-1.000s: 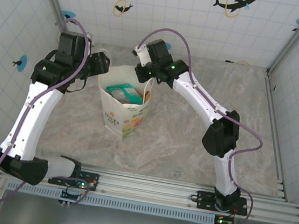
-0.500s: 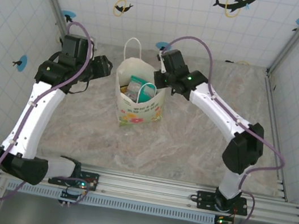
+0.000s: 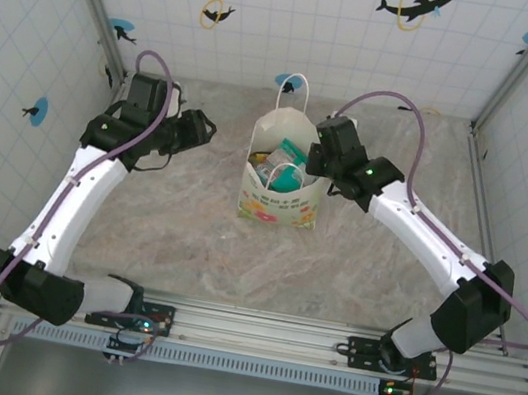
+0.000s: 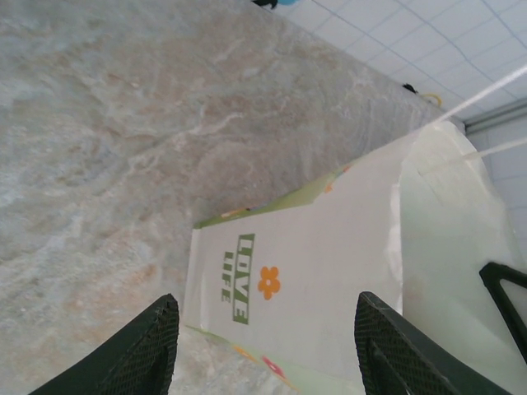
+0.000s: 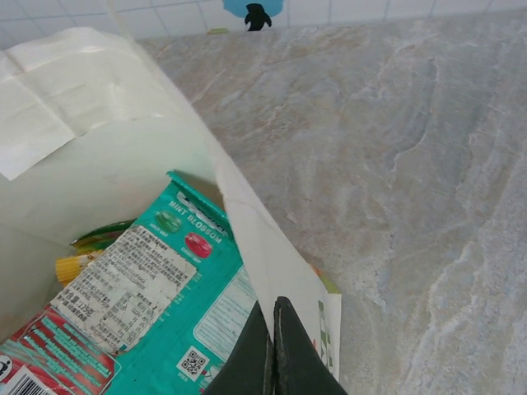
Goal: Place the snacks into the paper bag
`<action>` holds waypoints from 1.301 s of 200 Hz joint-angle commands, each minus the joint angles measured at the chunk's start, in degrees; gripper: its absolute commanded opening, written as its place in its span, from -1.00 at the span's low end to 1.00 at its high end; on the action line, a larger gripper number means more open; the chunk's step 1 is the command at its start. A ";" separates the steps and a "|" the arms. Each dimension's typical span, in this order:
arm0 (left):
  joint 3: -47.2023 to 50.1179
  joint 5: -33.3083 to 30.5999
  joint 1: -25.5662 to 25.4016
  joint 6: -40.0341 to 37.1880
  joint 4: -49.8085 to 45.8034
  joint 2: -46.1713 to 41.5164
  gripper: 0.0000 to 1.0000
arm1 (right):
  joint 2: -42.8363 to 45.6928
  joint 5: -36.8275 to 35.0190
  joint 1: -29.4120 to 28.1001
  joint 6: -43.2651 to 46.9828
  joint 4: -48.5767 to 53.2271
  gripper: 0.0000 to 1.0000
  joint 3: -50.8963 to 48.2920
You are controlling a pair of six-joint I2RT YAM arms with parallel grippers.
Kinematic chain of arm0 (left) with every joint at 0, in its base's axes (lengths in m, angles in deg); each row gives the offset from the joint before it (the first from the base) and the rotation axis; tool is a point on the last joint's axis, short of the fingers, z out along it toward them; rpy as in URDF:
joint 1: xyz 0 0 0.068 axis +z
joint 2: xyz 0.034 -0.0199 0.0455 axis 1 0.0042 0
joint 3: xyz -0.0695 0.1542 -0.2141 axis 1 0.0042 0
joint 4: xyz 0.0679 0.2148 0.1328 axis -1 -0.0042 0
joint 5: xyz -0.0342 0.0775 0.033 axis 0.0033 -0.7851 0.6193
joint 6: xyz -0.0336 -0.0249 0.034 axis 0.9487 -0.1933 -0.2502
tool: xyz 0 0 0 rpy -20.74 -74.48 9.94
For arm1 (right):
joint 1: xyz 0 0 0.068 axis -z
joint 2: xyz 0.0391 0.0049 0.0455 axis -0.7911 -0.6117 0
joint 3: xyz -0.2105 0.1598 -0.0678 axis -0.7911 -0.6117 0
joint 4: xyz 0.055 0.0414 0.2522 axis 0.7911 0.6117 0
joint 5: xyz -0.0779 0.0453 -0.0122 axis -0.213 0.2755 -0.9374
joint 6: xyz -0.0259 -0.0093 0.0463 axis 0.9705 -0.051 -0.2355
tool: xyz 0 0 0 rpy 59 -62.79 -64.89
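The marbled table (image 3: 157,230) is the biggest thing I see from the overhead camera, closed in by white tiled walls (image 3: 303,22) with dolphin stickers. Both arms reach in from the near rail and bend toward the middle.

The paper bag (image 3: 279,200) stands upright a little behind the table's centre, mouth open to the top. One white loop handle (image 3: 291,85) sticks up at its far side. The flower print is on the face turned toward me. From the left wrist I see the bag's (image 4: 313,280) narrow side panel with green "LOVE LIFE" lettering and an orange flower.

The left gripper (image 3: 199,129) hangs to the left of the bag, well clear of it. On its own camera the left gripper (image 4: 265,313) stands wide with nothing between the two dark fingers (image 4: 156,346).

The right gripper (image 3: 313,160) is at the bag's right rim. On the right wrist camera its tips (image 5: 273,306) are pressed together, and the bag's cream wall (image 5: 107,132) runs down into them, so I read it as pinching the paper.

The snacks (image 3: 284,166) lie inside the bag. On top is a teal packet (image 5: 206,280) marked "MINT BLOSSOM". A red packet (image 5: 49,354) and a yellow packet (image 5: 70,265) are partly tucked under it.
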 commanded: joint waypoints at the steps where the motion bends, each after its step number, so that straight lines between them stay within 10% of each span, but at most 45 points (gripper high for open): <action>1: 0.41 1.70 -2.29 1.99 2.95 0.50 0.21 | 3.00 -2.83 -0.20 -2.91 -1.51 -1.00 -0.83; 141: -8.53 -3.39 -10.46 -3.04 0.04 13.52 0.31 | 2.95 -1.25 0.14 -2.12 -2.90 -1.00 -1.19; 260: -16.69 -7.80 -12.66 -5.53 -2.64 22.71 -0.14 | 4.80 0.70 0.94 -2.12 -4.46 -1.00 -3.61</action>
